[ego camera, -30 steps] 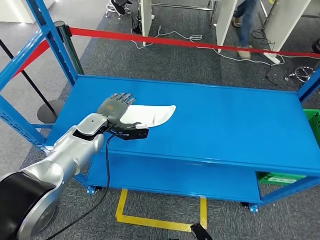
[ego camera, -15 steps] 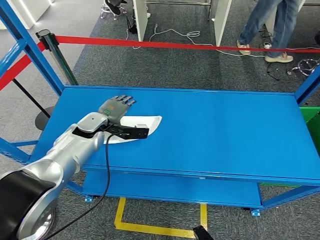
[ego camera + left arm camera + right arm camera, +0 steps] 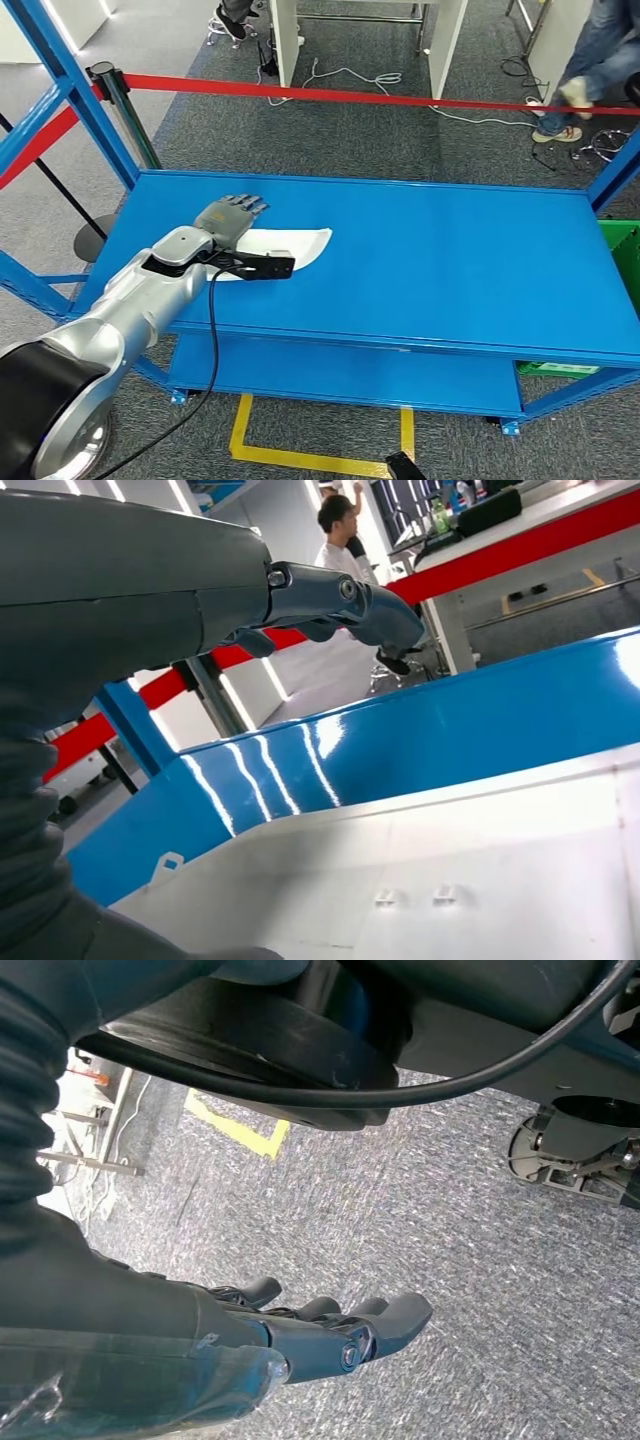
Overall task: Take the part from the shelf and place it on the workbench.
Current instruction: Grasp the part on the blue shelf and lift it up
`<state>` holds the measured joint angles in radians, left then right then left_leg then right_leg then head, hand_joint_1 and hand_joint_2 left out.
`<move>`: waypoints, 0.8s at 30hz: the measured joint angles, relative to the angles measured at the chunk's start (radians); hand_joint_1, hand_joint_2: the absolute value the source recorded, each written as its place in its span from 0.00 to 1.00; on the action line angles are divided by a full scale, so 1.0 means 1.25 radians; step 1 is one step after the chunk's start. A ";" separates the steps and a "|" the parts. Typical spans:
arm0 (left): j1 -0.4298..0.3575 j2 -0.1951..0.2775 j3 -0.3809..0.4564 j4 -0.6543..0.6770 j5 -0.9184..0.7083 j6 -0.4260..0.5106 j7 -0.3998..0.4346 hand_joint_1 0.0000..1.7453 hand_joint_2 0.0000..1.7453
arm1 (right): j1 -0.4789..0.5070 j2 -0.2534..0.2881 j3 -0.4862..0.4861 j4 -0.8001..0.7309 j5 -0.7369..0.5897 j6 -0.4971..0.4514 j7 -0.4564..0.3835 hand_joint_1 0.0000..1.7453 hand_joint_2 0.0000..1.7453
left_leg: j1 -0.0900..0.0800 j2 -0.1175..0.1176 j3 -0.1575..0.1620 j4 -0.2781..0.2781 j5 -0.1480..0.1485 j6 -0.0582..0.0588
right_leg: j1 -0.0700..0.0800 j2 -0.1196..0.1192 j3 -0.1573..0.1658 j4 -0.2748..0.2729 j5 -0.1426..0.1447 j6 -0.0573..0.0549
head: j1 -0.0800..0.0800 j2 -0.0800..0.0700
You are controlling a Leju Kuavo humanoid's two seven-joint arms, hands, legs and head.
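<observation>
A flat white part (image 3: 298,243) with a rounded tip lies on the blue table top (image 3: 453,260), left of its middle. My left hand (image 3: 226,218) lies over the part's left end with its fingers stretched out flat. In the left wrist view the dark fingers (image 3: 332,595) reach out above the white part (image 3: 453,870) with a gap between them, and blue surface shows through that gap. My right hand (image 3: 324,1335) hangs over grey carpet with its fingers loosely extended and nothing in them.
Blue uprights (image 3: 83,100) frame the table's left end, and another rises at the right (image 3: 615,175). A red barrier tape (image 3: 377,96) runs behind. A person's legs (image 3: 596,70) cross at the back right. A green crate (image 3: 625,250) stands at the right edge.
The whole picture has shifted, so the camera moved. My left hand stays over the part's left end. The person at the back has walked to the right.
</observation>
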<state>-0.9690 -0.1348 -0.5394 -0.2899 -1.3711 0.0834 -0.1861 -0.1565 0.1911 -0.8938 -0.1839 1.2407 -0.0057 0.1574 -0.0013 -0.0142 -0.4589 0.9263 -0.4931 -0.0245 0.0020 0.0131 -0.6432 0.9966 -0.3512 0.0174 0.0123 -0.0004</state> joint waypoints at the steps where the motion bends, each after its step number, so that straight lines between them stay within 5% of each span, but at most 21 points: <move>1: 0.000 0.001 0.000 0.000 0.000 0.002 0.000 0.00 1.00 | 0.000 0.000 0.000 0.000 0.000 0.000 0.000 0.00 1.00 | 0.000 0.000 0.000 0.000 0.000 0.000 | 0.000 0.000 0.000 0.000 0.000 0.000 | 0.000 0.000; 6: 0.001 0.003 0.000 0.000 0.000 0.019 0.006 0.00 1.00 | 0.000 0.000 0.000 0.000 0.001 0.000 0.001 0.00 1.00 | -0.001 0.000 0.001 0.000 0.000 0.001 | -0.001 0.000 0.000 0.000 0.000 0.001 | 0.000 0.000; 10: 0.004 0.004 0.000 0.000 0.004 0.058 0.015 0.00 0.00 | 0.001 0.000 -0.001 0.000 0.002 0.000 0.001 0.00 1.00 | -0.001 0.000 0.001 0.000 0.000 0.001 | -0.001 0.000 0.000 0.000 0.000 0.001 | 0.000 0.000; 24: 0.012 0.007 0.001 0.000 0.015 0.078 0.019 0.00 0.00 | 0.001 0.000 -0.003 0.000 0.005 0.000 0.001 0.00 1.00 | -0.002 0.000 0.002 0.000 0.000 0.001 | -0.002 0.000 0.000 0.000 0.000 0.001 | 0.000 0.000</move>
<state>-0.9538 -0.1260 -0.5386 -0.2899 -1.3527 0.1812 -0.1629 -0.1549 0.1911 -0.8978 -0.1839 1.2474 -0.0061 0.1591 -0.0034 -0.0142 -0.4568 0.9266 -0.4928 -0.0234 0.0001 0.0133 -0.6432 0.9963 -0.3508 0.0181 0.0122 -0.0004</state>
